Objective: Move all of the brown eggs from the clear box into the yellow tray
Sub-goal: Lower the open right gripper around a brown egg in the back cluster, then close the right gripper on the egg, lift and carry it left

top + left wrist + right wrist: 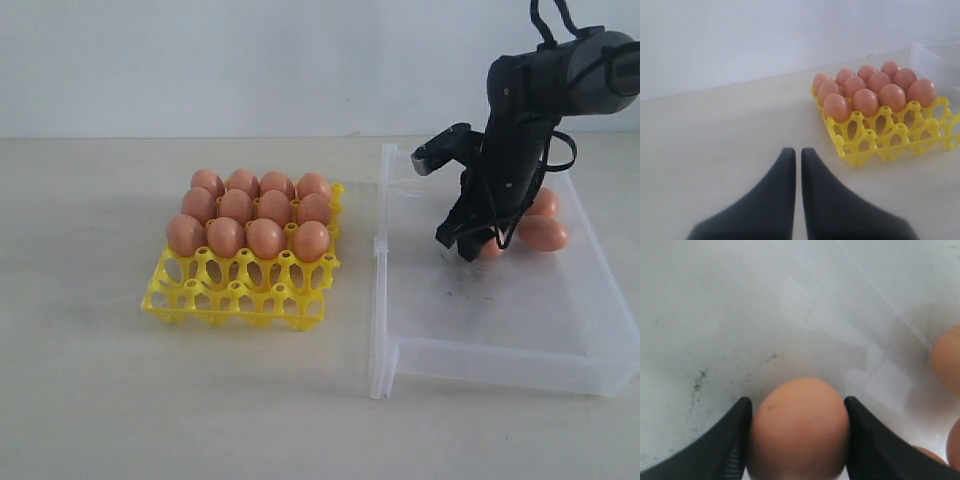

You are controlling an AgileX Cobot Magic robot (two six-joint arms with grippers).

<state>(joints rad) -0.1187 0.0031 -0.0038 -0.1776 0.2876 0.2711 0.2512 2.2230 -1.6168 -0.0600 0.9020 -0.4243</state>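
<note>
Between right gripper (797,404) jaws | brown egg (797,435), clasped | inside clear box (740,305)

Twelve brown eggs (264,238) sit in the one yellow tray (240,297). Four more lie in the one clear box (480,350), right.

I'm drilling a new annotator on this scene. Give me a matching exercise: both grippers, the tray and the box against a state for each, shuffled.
1 left gripper
2 right gripper
3 yellow tray
4 clear box

A clamped on a brown egg
B three rows filled, one empty
C shut, over bare table
D dark smudges on its floor

Pairs: 1-C, 2-A, 3-B, 4-D
</note>
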